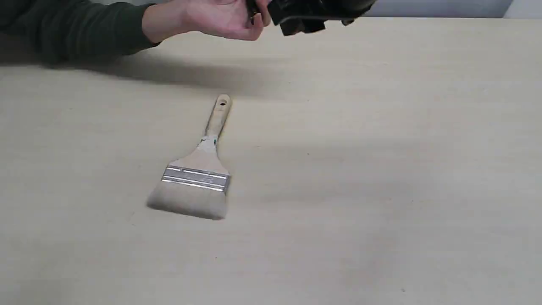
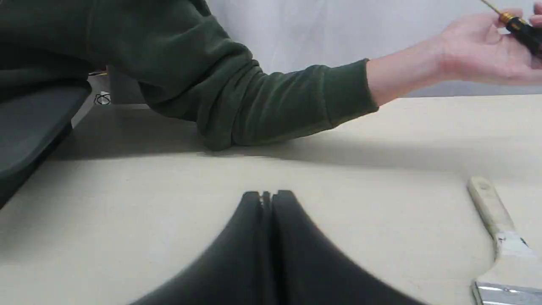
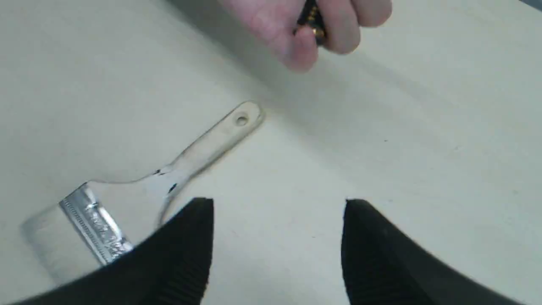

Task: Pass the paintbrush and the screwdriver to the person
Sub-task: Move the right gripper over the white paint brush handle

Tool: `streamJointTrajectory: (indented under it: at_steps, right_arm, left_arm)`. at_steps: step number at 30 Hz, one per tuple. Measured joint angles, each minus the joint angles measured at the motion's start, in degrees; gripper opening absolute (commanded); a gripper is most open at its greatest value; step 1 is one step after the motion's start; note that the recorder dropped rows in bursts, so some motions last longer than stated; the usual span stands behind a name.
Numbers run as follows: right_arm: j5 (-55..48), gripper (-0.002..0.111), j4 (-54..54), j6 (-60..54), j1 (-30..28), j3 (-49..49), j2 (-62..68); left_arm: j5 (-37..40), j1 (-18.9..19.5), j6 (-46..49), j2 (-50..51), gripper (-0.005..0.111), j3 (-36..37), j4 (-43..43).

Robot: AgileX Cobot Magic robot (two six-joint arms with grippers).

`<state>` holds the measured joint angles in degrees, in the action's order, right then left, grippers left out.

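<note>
The left tool (image 2: 267, 194) is closed, empty. The paintbrush (image 1: 199, 169) lies flat on the desk (image 1: 381, 169), left of centre. At the top edge the right tool (image 3: 279, 203), half open and empty, hovers beside the person's hand (image 1: 220, 19) gripping the screwdriver (image 2: 523, 29).
</note>
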<state>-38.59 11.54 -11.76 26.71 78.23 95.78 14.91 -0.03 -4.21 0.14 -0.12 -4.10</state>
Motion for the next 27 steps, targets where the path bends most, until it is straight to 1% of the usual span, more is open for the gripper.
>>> streamJointTrajectory:
  at_steps: [5, 8, 10, 18, 23, 27]
  right_arm:
    - [10.77, 0.048, 1.96, -0.62, 4.31, -14.23, -7.38]
    - [15.67, 0.048, 2.47, -0.65, 6.11, -19.55, -8.60]
    - [17.46, 0.048, 2.61, -0.54, 6.82, -21.38, -8.41]
    - [18.96, 0.049, 3.62, 0.58, 7.28, -21.48, -3.90]
    - [18.86, 0.049, 4.46, 0.58, 7.28, -18.22, 0.93]
    - [17.25, 0.050, 8.39, -1.65, 7.28, -14.43, 4.65]
  left_arm:
    - [0.00, 0.00, 0.00, 0.00, 0.000, 0.00, 0.00]
    - [0.00, 0.00, 0.00, 0.00, 0.000, 0.00, 0.00]
    - [0.00, 0.00, 0.00, 0.00, 0.000, 0.00, 0.00]
    - [0.00, 0.00, 0.00, 0.00, 0.000, 0.00, 0.00]
    - [0.00, 0.00, 0.00, 0.00, 0.000, 0.00, 0.00]
    - [0.00, 0.00, 0.00, 0.00, 0.000, 0.00, 0.00]
